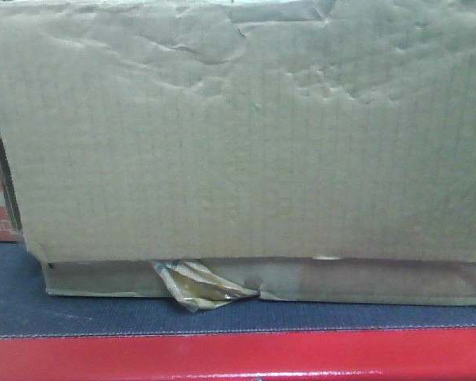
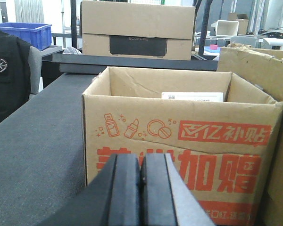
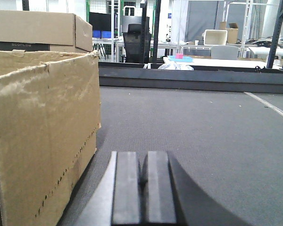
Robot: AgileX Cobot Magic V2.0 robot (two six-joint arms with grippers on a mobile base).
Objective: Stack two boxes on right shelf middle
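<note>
Tall box (image 1: 238, 135): plain brown corrugated, face dented and wrinkled along the top, fills nearly the whole front view. A flap hangs folded down over its front. A crumpled yellowish tape scrap (image 1: 194, 286) sticks out from the box's lower front, just below the flap.

It rests on the dark grey felt bench (image 1: 103, 317) with its red rim (image 1: 238, 353), near the front edge. Dark metal shelving shows behind the bench in both wrist views.

Progress, as judged: the pair is side by side, not stacked, and on the bench, not the shelf. The lift and placing on the right shelf's middle board look wholly undone.

Left pincer (image 2: 141, 188): pressed together, pinching nothing, low over the bench, facing the carton with red print (image 2: 179, 141).

Right pincer (image 3: 142, 188): pressed together, empty, with a brown box wall just beside it on its left (probably the tall one).

A blue bin (image 2: 26, 30) stands well behind.
</note>
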